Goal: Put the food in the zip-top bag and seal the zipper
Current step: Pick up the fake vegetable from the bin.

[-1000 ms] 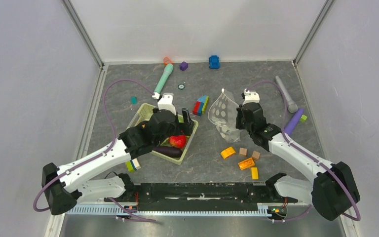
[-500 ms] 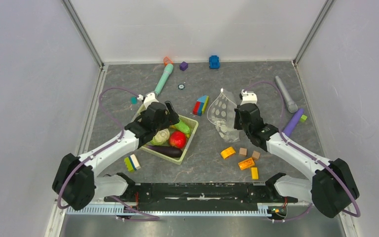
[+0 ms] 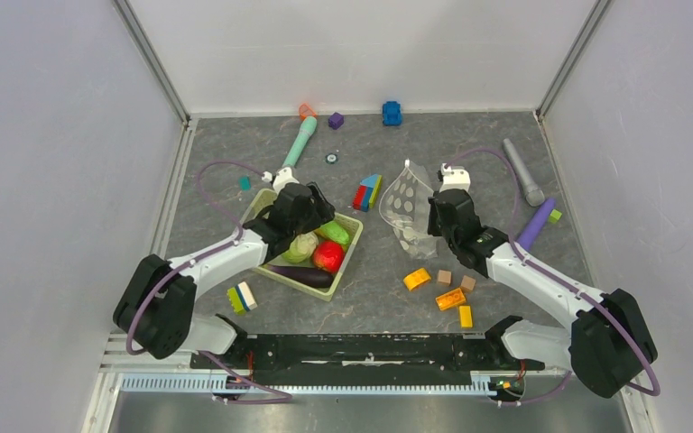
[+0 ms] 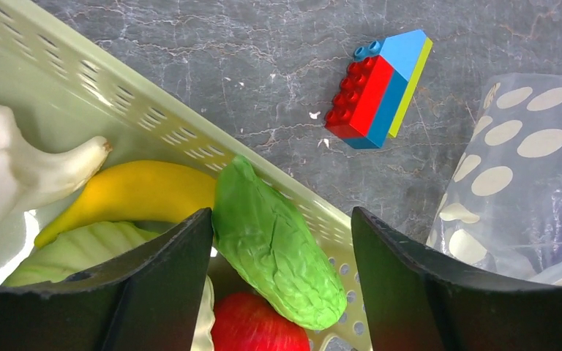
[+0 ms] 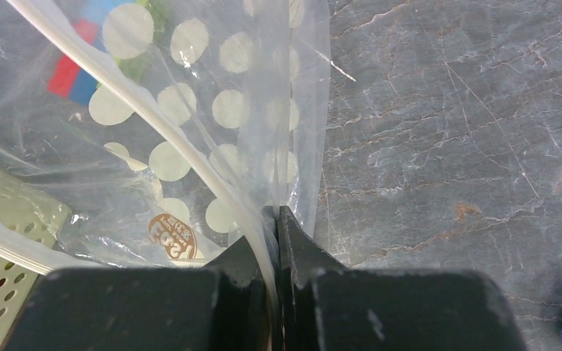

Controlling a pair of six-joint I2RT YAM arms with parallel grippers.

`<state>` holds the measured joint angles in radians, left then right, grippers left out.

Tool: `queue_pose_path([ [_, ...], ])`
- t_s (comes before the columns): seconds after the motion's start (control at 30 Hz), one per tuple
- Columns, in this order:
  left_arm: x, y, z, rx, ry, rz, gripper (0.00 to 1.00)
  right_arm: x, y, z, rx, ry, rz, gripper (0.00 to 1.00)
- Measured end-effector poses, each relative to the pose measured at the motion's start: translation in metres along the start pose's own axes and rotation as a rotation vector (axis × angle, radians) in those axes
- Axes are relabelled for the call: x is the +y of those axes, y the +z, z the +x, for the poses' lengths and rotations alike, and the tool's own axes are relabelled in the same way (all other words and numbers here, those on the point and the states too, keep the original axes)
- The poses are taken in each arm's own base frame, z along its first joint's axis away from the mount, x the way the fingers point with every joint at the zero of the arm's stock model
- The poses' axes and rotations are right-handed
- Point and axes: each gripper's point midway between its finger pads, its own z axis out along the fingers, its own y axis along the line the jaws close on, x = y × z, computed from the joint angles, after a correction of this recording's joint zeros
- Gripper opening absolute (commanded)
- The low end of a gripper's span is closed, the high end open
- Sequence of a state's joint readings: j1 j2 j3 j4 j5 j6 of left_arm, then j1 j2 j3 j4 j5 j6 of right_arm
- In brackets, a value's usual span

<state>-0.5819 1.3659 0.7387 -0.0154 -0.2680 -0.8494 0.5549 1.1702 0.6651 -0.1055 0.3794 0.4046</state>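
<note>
**Food in the basket, bag pinched at the right**

At the left gripper (image 4: 279, 219): apart, low over the pale green basket (image 4: 117, 95), one finger to each side of the green cucumber (image 4: 278, 252), not clamped on it. Around the cucumber, inside the basket: a yellow banana-like piece (image 4: 139, 194), the pale green cabbage (image 4: 80, 252), a white piece (image 4: 7, 175), the red tomato (image 4: 256, 329). Along the basket's near rim: the dark purple eggplant (image 3: 300, 275). At the right gripper (image 5: 276, 219): together, clamped on the zip-top bag (image 5: 249, 73) right at the whitish zipper (image 5: 154, 121). Bag just right of the basket, held up from the bench (image 5: 446, 146) at that pinched edge. On the bench between basket and bag: a red, blue and yellow block stack (image 4: 380, 88)
</note>
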Motion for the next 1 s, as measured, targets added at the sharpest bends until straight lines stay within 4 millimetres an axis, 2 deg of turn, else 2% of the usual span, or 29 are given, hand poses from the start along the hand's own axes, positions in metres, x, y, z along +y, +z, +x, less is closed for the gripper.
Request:
queue_pose_path([
  [0.23,0.002,0.007,0.005,0.010,-0.005,-0.007,0.59,-0.001,0.000,-0.001,-0.004,-0.001,0.010,0.08],
  [0.37,0.003,0.010,0.006,0.015,-0.004,-0.015,0.47,-0.002,0.000,-0.001,-0.005,-0.001,0.012,0.08],
  [0.47,0.006,0.012,0.007,0.019,-0.003,-0.023,0.24,-0.001,0.000,-0.001,-0.006,-0.003,0.011,0.08],
  [0.63,0.004,0.012,0.008,0.022,-0.015,-0.019,0.03,0.000,0.000,0.000,-0.006,-0.005,0.010,0.08],
  [0.87,-0.002,0.002,0.003,0.022,-0.007,0.009,0.02,0.000,-0.001,0.000,-0.005,-0.005,0.009,0.07],
  [1.0,-0.015,-0.018,-0.014,-0.023,0.009,0.076,0.02,0.002,-0.001,0.000,-0.003,-0.016,0.000,0.07],
])
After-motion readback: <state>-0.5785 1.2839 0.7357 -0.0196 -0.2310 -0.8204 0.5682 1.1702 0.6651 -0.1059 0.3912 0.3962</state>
